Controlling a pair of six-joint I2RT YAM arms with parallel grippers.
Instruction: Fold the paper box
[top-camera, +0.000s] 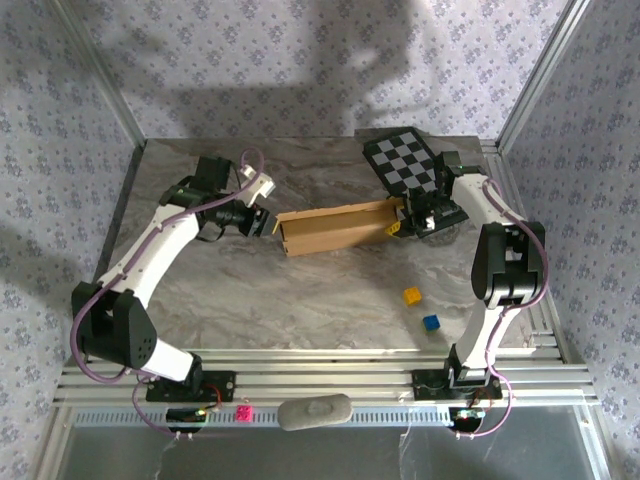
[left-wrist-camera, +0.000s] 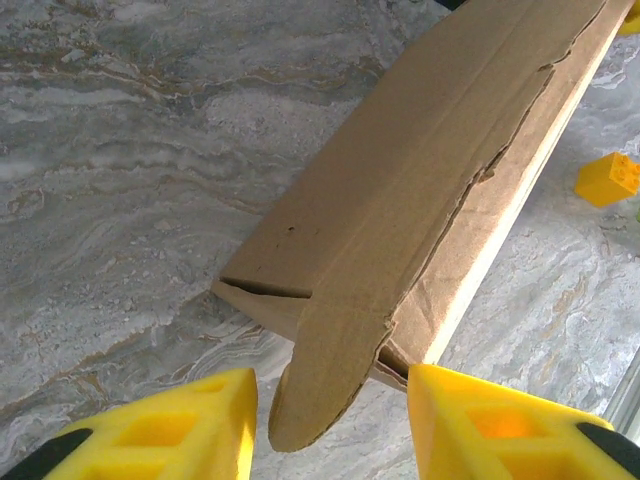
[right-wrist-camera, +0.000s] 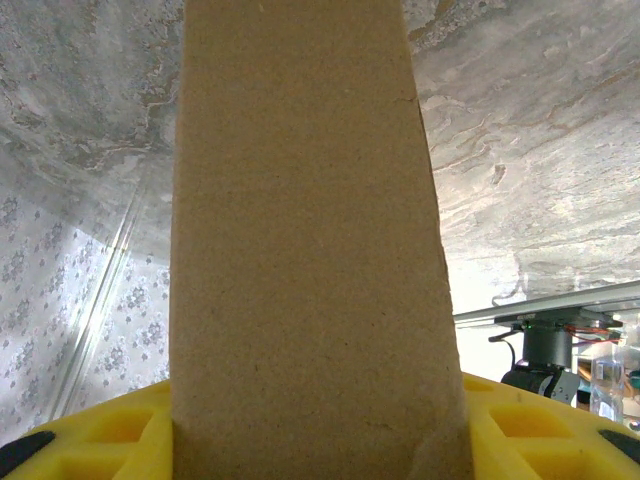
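The paper box (top-camera: 335, 228) is plain brown cardboard folded into a long narrow shape, lying across the middle of the table between both arms. My left gripper (top-camera: 268, 224) is at its left end. In the left wrist view the box (left-wrist-camera: 420, 180) runs away from me, and its rounded end flap (left-wrist-camera: 330, 370) hangs between my yellow fingers (left-wrist-camera: 180, 425). My left gripper (left-wrist-camera: 332, 425) is open, with a gap on each side of the flap. My right gripper (top-camera: 405, 222) is at the right end. In its wrist view the cardboard (right-wrist-camera: 300, 250) spans the space between the fingers of my right gripper (right-wrist-camera: 310, 430), shut on it.
A black-and-white checkered board (top-camera: 405, 160) lies at the back right, just behind the right gripper. A yellow block (top-camera: 411, 296) and a blue block (top-camera: 431, 322) sit on the marble table (top-camera: 300, 300) in front of the right arm. The yellow block (left-wrist-camera: 610, 178) lies right of the box.
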